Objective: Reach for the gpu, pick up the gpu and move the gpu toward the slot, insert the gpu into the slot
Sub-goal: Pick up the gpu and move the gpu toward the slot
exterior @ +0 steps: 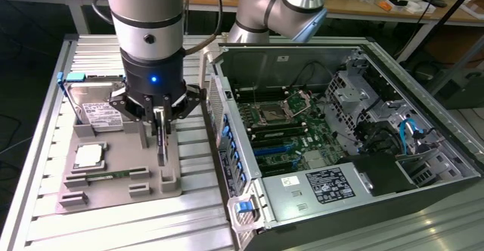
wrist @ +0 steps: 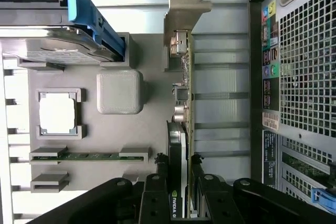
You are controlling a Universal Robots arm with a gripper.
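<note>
Gripper [wrist: 179, 161] tight on upright gpu [wrist: 181, 103]

So the arm [exterior: 147, 13] comes straight down from the top of the exterior view, a bit left of centre: silver tube, then a black wrist [exterior: 153, 75] with a small blue light glowing on it. Behind it, at top centre, there's the elbow joint [exterior: 291, 4] with a pale blue cap. The gripper [exterior: 160, 127] points straight down, with its fingers [wrist: 159, 182] pinched against both faces of the gpu [exterior: 162, 149].
</note>
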